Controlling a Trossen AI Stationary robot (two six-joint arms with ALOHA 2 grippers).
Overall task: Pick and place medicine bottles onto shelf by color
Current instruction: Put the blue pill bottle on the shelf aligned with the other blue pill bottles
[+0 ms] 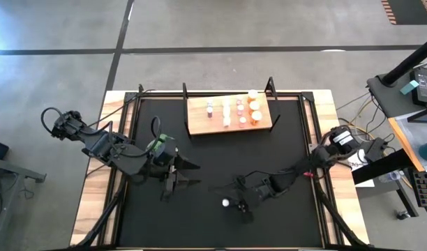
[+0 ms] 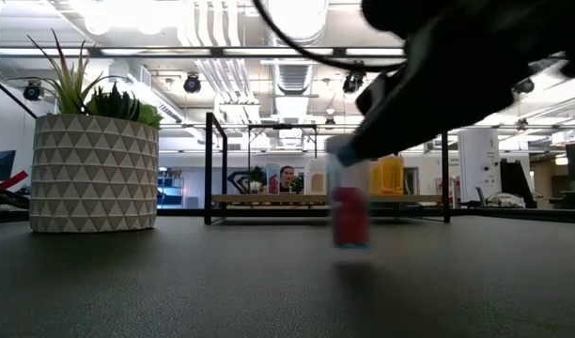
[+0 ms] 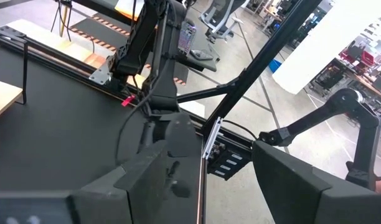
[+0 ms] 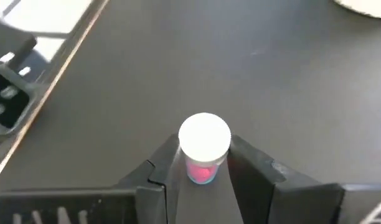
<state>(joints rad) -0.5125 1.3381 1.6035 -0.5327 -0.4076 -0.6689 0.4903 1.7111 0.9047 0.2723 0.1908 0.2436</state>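
Right gripper [image 4: 203, 171] jaws clamped on pink bottle [image 4: 203, 163], upright just above surface [image 1: 269, 150] near front edge, well apart from shelf [image 1: 229, 115]. Grip sits just under cap: bottle may tilt or slip during lift. Left gripper [image 1: 189, 174] waits, jaws wide.

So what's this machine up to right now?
The right gripper has closed on a small pink medicine bottle with a white cap, held upright just above the black table near its front edge. Other bottles already stand on the wooden shelf at the back. The left gripper waits open, holding nothing, beside the potted plant.
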